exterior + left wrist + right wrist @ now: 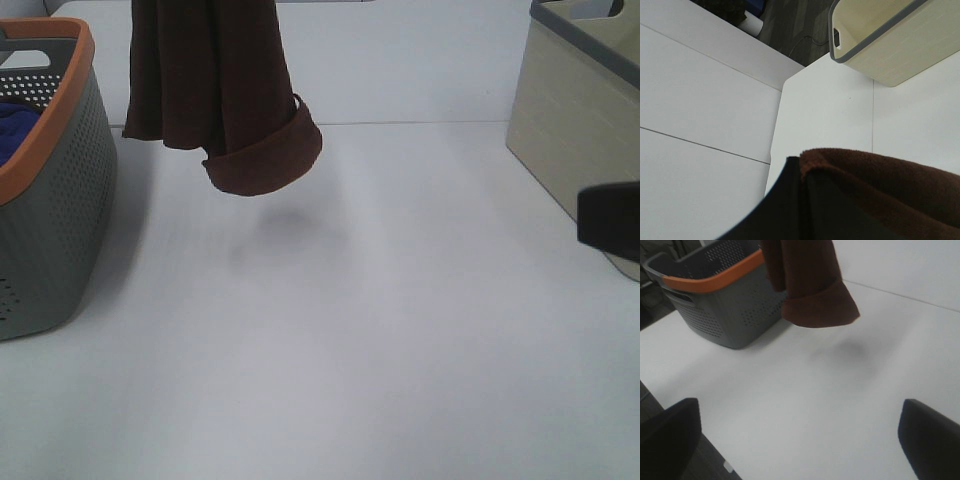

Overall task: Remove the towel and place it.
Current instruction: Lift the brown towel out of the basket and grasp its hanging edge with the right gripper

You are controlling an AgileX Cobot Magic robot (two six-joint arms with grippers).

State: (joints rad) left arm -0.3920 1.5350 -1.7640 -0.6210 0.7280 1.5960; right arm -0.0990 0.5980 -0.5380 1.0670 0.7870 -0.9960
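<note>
A dark brown towel (225,90) hangs in the air above the white table (350,350), just right of the grey basket; its folded lower end dangles clear of the surface. It also shows in the right wrist view (810,290). My left gripper is above the top edge of the exterior high view. In the left wrist view it (805,210) is shut on the towel (890,185), with a dark finger (782,205) against the cloth. My right gripper (800,440) is open and empty, high over the table at the right; a dark part of it (610,222) shows at the right edge.
A grey perforated basket with an orange rim (60,200) stands at the left, with blue cloth (15,125) inside. A beige bin with a grey rim (580,110) stands at the back right. The table's seam runs across the back.
</note>
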